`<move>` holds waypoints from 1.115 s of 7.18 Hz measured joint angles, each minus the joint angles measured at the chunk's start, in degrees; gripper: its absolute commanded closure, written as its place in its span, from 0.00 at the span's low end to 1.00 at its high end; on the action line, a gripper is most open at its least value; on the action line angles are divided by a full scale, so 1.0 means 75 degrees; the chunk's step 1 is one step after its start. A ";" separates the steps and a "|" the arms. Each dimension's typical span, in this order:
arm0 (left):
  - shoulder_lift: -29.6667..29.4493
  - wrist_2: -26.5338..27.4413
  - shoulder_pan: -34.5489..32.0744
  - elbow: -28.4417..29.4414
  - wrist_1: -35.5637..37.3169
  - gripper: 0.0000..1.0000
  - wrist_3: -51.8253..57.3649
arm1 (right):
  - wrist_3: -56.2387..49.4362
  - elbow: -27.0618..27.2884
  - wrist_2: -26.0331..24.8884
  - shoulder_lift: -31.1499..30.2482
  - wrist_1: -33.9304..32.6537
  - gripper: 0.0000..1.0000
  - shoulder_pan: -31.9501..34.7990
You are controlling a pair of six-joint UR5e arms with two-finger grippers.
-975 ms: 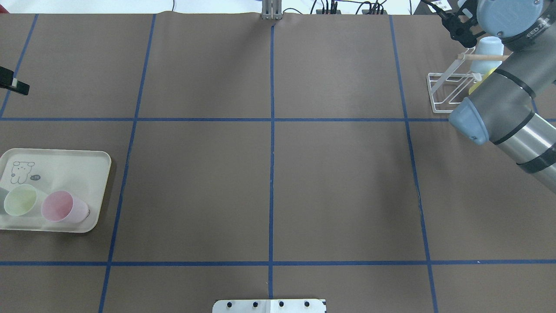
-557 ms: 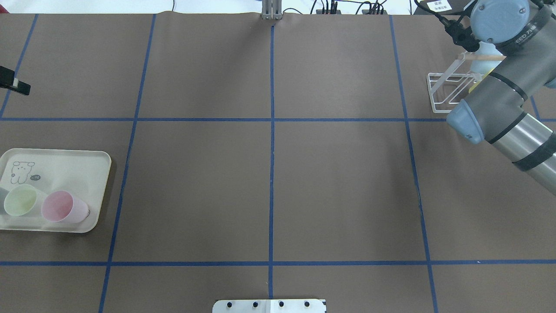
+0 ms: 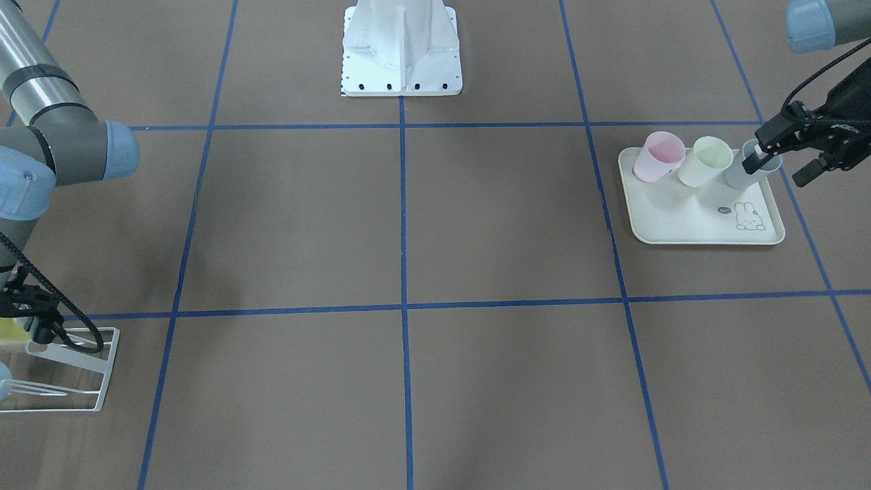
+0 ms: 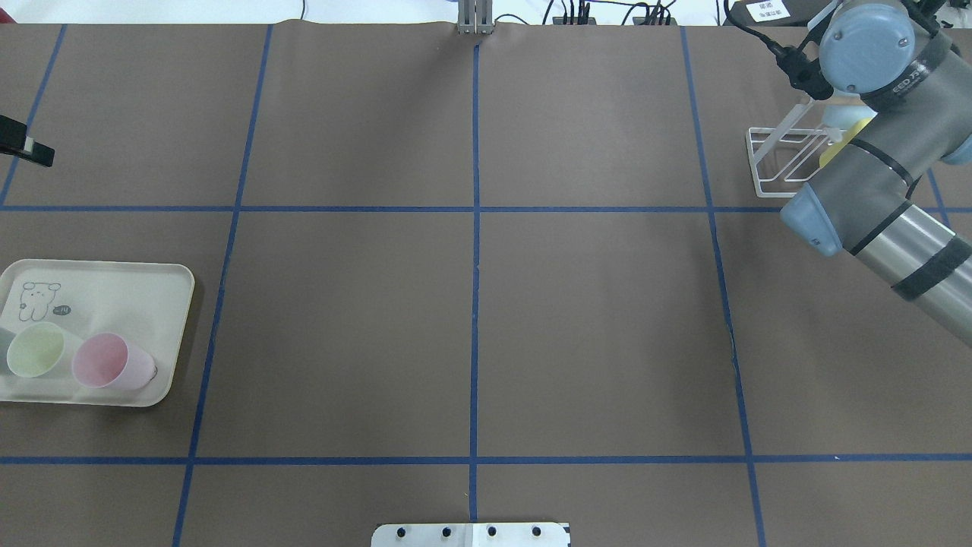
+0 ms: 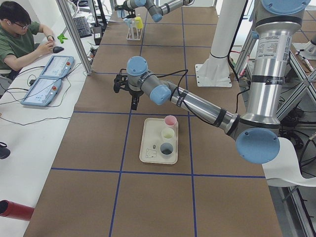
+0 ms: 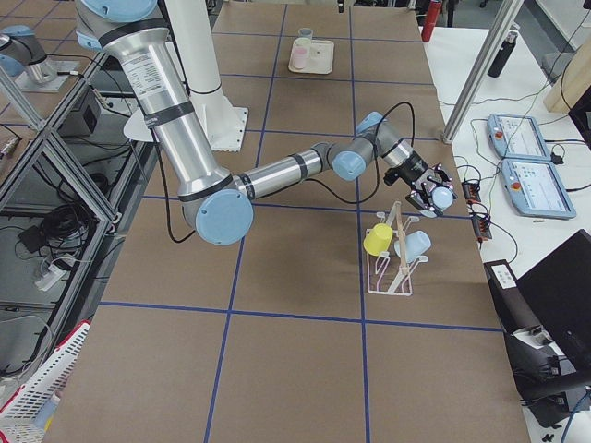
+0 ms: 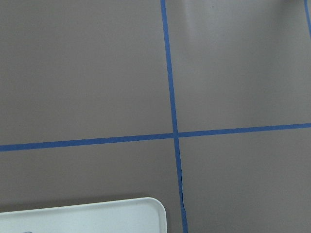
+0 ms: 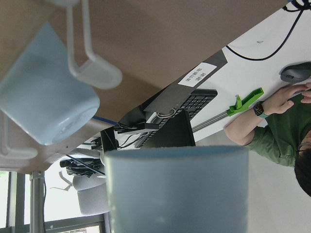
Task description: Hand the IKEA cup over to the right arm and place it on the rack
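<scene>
At the far right of the brown surface [image 4: 592,304], the right tool [image 6: 431,197] squeezes the blue cup [image 8: 177,189] by the white rack [image 6: 397,249] top, ready to hang; the left tool [image 3: 776,169] gapes empty.

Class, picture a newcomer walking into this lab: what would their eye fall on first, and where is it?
The right hand holds a pale blue cup by the top of the rack, at the table's far end on the robot's right, where a yellow cup and a second blue cup hang. At the opposite end, a cream tray carries three pastel cups.
</scene>
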 measured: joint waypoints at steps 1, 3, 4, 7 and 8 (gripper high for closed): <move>0.0000 0.0000 0.0004 0.0006 0.0000 0.00 -0.0003 | 0.0003 -0.0018 -0.0192 -0.0024 0.0005 0.73 -0.0079; -0.0003 -0.0005 0.0010 0.0031 -0.0003 0.00 -0.0004 | -0.0014 -0.0115 -0.0716 -0.0051 0.0001 0.69 -0.0338; -0.0008 -0.0003 0.0011 0.0040 -0.0007 0.00 -0.0004 | -0.0018 -0.0160 -0.0833 -0.0088 0.0002 0.67 -0.0402; -0.0011 0.0000 0.0027 0.0055 -0.0015 0.00 -0.0004 | 0.0002 -0.0207 -0.1046 -0.0198 0.0004 0.62 -0.0527; -0.0011 0.0000 0.0031 0.0061 -0.0019 0.00 -0.0004 | 0.0009 -0.0241 -0.1088 -0.0201 0.0001 0.58 -0.0556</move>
